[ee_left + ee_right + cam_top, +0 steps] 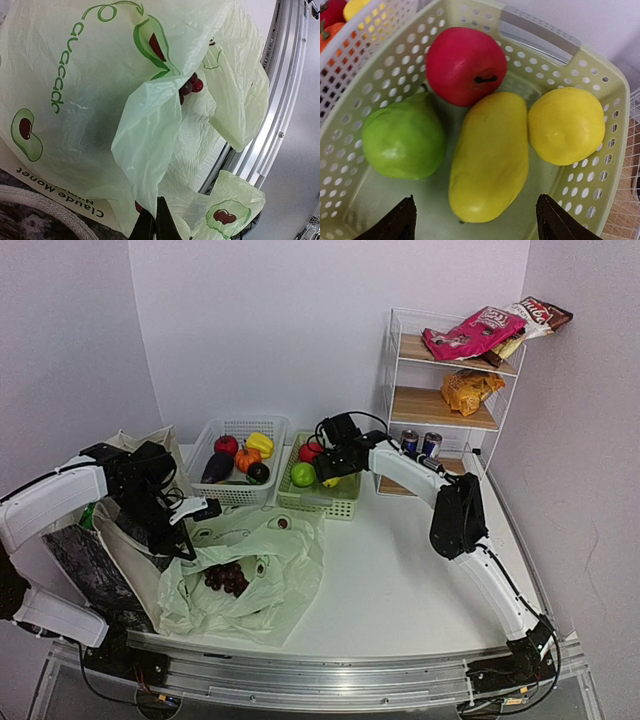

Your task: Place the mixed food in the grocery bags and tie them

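The pale-green plastic bag (262, 585) printed with avocados lies spread on the table with the dark purple grape bunch (227, 578) inside it. My left gripper (184, 546) is shut on an edge of the bag, pinched between the dark fingers (167, 227); grapes (190, 86) show past a fold. The cream canvas tote (92, 555) stands open to the left of the bag. My right gripper (322, 468) hangs open and empty in the green basket, above a yellow oblong fruit (490, 155). Two blue-silver cans (410, 441) and an orange crisp packet (468, 390) sit on the rack. No bananas show.
The green basket (346, 508) also holds a red apple (465, 65), a green fruit (402, 137) and a lemon (566, 125). A white basket (240, 423) of vegetables stands to its left. The wire rack (392, 360) at the back right carries a pink packet (470, 332) on top.
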Motion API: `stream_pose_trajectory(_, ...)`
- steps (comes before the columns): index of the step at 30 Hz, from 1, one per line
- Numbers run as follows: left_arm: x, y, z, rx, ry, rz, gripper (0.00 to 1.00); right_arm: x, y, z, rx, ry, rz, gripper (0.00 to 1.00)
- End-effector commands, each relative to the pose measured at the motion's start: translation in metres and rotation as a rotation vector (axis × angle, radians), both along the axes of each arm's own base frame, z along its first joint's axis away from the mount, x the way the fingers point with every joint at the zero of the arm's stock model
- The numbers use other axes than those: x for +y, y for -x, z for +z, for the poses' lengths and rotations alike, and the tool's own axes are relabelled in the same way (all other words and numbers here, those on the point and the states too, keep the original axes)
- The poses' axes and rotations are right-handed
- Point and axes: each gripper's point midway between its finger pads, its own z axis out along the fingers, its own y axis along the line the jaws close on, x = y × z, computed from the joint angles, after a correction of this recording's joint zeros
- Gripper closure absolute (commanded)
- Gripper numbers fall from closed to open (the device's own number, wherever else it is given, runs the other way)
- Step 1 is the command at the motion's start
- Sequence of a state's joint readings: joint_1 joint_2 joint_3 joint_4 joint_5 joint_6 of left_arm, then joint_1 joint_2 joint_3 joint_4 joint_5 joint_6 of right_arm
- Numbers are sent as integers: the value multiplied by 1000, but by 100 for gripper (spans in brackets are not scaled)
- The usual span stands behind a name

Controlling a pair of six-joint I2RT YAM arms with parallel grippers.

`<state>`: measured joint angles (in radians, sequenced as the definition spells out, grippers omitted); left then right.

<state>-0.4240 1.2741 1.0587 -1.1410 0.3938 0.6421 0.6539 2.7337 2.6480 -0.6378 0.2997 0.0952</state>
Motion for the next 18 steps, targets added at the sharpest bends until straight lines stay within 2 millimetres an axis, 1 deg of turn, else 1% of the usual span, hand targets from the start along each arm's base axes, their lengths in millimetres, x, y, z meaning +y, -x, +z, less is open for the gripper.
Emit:
stream_pose_trajectory(1, -17, -11, 18, -11, 92, 16, 100, 4, -22, 13, -112, -38, -65, 22)
stream_pose_trajectory(5, -20, -14, 21, -12, 109, 16, 100, 3, -25, -4, -104, -24, -57, 24)
stream_pose_trajectory(9, -20, -15, 20, -22, 104, 13, 100, 4, -25, -21, -88, -16, -51, 26)
stream_pose_trajectory(12, -21, -15, 21, -17, 109, 17, 100, -5, -29, -33, -76, -2, -72, 28)
stream_pose_trajectory(14, -22, -16, 23, -17, 117, 20, 100, -13, -32, -36, -63, 1, -72, 33)
stream_pose_trajectory(18, -24, -19, 27, -21, 127, 23, 100, -23, -41, -28, -72, 0, -48, 49)
